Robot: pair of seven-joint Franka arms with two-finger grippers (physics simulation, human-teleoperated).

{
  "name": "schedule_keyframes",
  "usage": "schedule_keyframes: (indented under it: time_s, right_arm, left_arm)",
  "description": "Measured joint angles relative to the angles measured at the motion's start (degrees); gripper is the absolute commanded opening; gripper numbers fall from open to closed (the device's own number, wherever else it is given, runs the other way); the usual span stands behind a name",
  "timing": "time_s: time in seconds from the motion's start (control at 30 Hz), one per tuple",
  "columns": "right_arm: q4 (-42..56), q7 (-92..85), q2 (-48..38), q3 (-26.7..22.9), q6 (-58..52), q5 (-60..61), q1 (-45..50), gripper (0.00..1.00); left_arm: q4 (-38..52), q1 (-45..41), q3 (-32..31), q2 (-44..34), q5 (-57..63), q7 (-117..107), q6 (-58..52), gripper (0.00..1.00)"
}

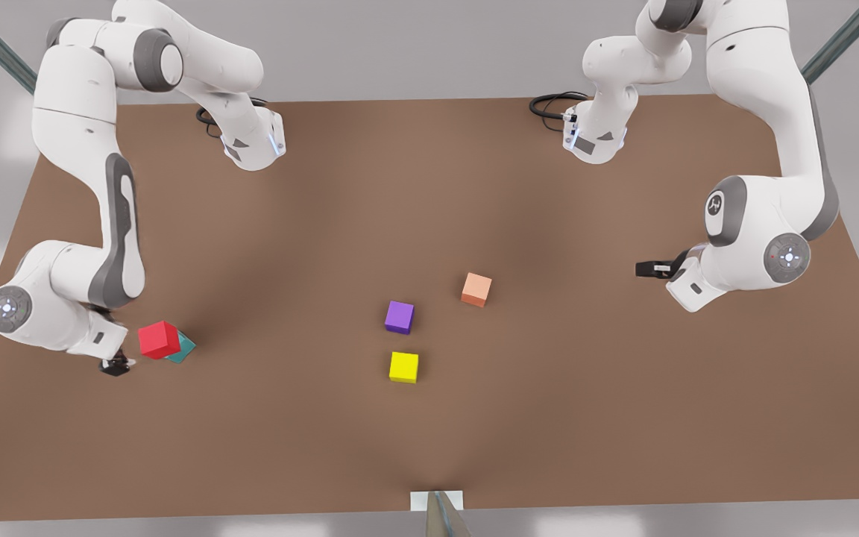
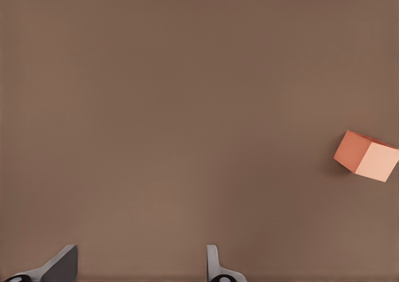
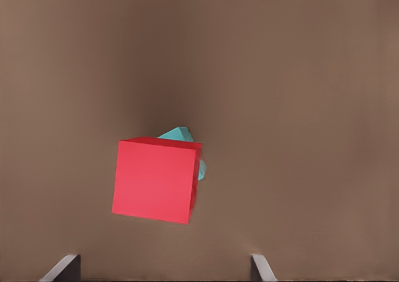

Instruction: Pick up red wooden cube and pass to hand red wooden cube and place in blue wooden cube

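right gripper (image 1: 116, 365), on the arm at the front view's left, hangs low over the table (image 1: 429, 447) with its two fingers spread wide and nothing between them; in the right wrist view both fingertips (image 3: 65, 266) stand apart with bare tabletop in the gap. just ahead of that open pincer sits the red wooden cube (image 3: 156, 179), free of the fingers and resting on top of the blue wooden cube (image 3: 181, 135), whose teal corner peeks out from under it. so the red cube looks already set on its target, and the step in hand seems to be the release and retreat. the next move, as i judge it, calls for lifting the right gripper straight away without brushing the stack, since the red cube sits skewed on the blue one and a nudge could tip it. farther off, the left gripper (image 1: 649, 268) waits at the front view's right, fingers open and empty, with the salmon cube (image 2: 366, 156) beyond it; the purple cube (image 1: 399, 317) and yellow cube (image 1: 403, 367) lie mid-table.
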Motion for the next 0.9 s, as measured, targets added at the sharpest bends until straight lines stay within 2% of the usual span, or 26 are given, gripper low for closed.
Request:
schedule_keyframes:
  time_s: [0.1,0.2,0.33,0.6,0.9]
  right_arm:
    - [5.67,15.17,-0.45,0.07,-9.08,0.82,4.31,1.00]
    - [6.58,31.86,-9.42,0.41,-17.67,-0.07,10.43,1.00]
    - [4.76,50.08,-16.05,0.32,-23.88,-0.44,11.46,1.00]
    - [4.52,76.37,-16.82,-0.01,-28.37,-0.79,11.26,1.00]
    - [4.38,94.83,-16.83,0.02,-29.17,-0.95,11.13,1.00]
  left_arm:
    - [0.02,-0.06,0.00,-0.01,0.05,-0.02,-0.12,1.00]
    - [0.02,-0.06,0.00,0.00,0.07,-0.02,-0.18,1.00]
    - [0.02,-0.06,0.00,0.01,0.08,-0.03,-0.21,1.00]
    - [0.40,-0.10,-0.08,-0.87,0.33,-0.03,-0.83,1.00]
    - [3.09,-0.62,-0.34,-1.39,0.66,-0.01,-5.14,1.00]
